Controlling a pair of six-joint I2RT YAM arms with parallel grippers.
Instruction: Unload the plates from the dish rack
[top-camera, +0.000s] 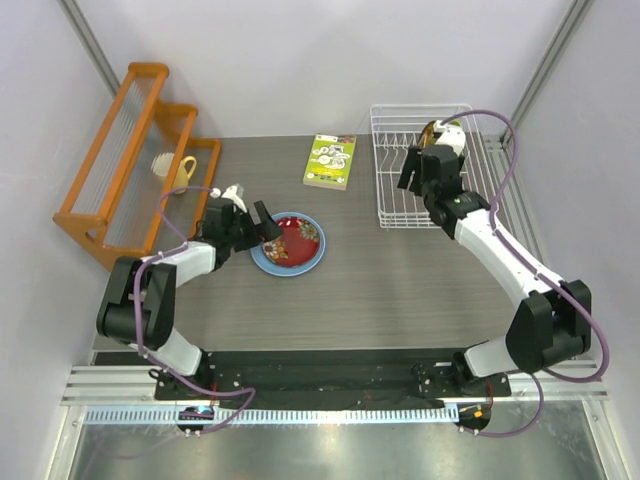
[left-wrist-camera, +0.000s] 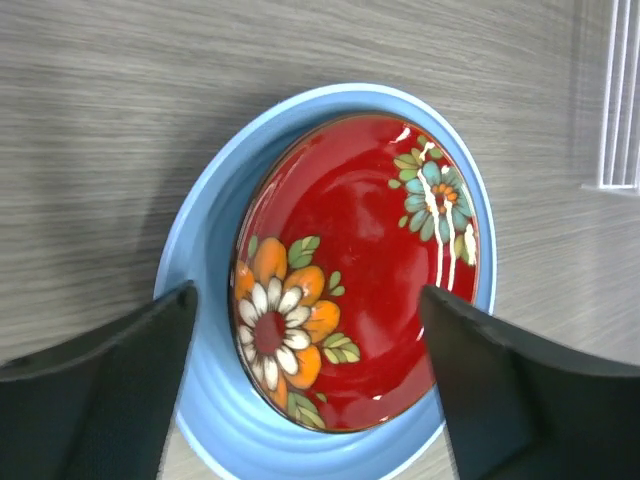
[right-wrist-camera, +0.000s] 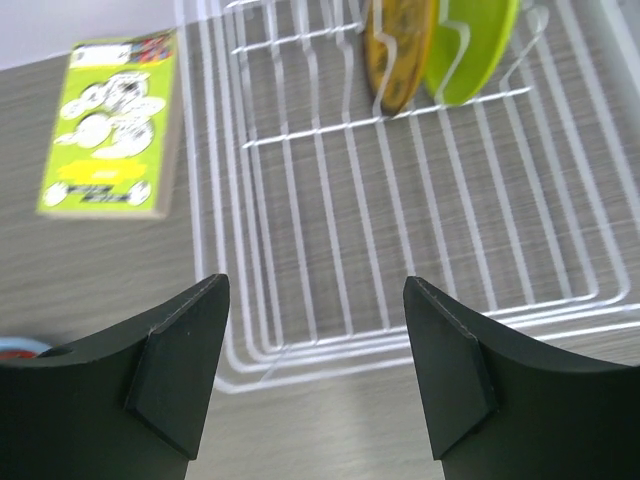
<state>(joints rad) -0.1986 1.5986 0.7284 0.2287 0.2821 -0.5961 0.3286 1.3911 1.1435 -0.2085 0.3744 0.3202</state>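
The yellow plate (right-wrist-camera: 398, 50) and lime-green plate (right-wrist-camera: 470, 45) stand upright at the far end of the dish rack (right-wrist-camera: 340, 345); the red floral plate (left-wrist-camera: 360, 270) lies in the blue plate (left-wrist-camera: 300, 112). The right gripper (right-wrist-camera: 315, 375) hangs wide open, empty, over the rack: best pinch the yellow rim squarely, then lift straight up. The left gripper (left-wrist-camera: 310, 390) gapes empty too.

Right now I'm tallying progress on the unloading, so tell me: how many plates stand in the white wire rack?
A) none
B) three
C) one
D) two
D: the right wrist view shows a yellow patterned plate and a lime-green plate upright between the tines of the rack, while the red floral plate lies on the blue plate on the table.
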